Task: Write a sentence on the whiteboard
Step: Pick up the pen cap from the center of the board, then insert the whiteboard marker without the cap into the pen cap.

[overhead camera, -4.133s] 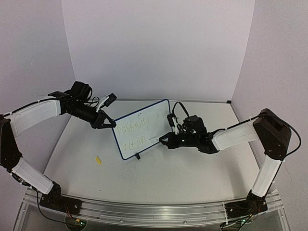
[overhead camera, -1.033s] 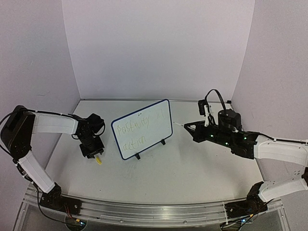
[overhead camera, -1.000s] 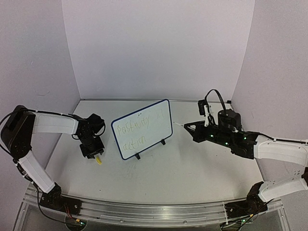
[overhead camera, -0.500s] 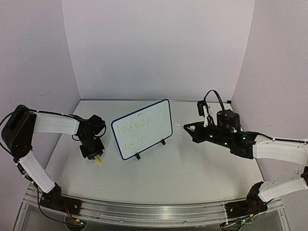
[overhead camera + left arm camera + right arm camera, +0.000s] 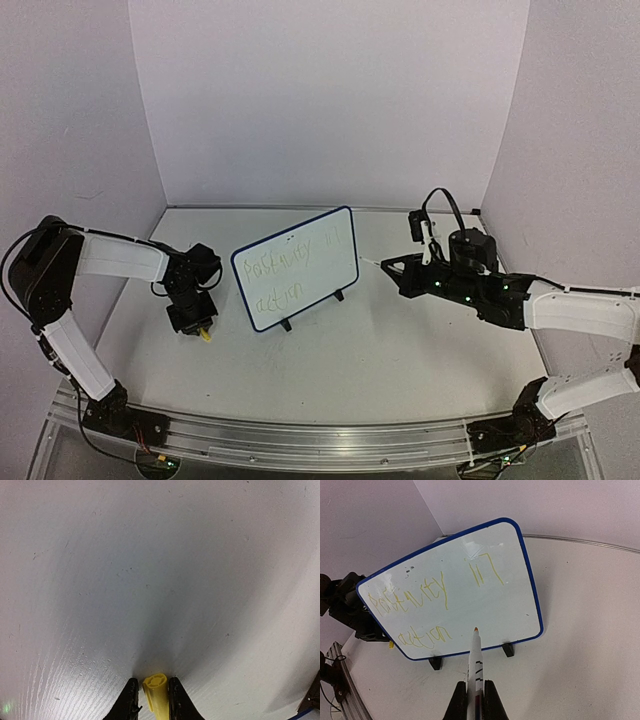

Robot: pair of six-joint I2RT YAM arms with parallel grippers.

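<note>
While the whiteboard [image 5: 295, 268] stood upright on its feet mid-table [image 5: 400, 350], the sentence [image 5: 435, 597] was already on it in two faint yellow lines; the top one looked like "Positivity in", the lower "action", though the letters were thin; no brand or label was readable. At the board's 3 o'clock the right gripper [image 5: 475, 690] was clamped on the marker [image 5: 476, 652], tip aimed at the board but clear of it; at 9 o'clock the left gripper [image 5: 151, 682] straddled the yellow cap [image 5: 156, 695] on the table, jaws close either side, pinching or not I could not tell; writing looked done, capping the marker seemingly left.
</note>
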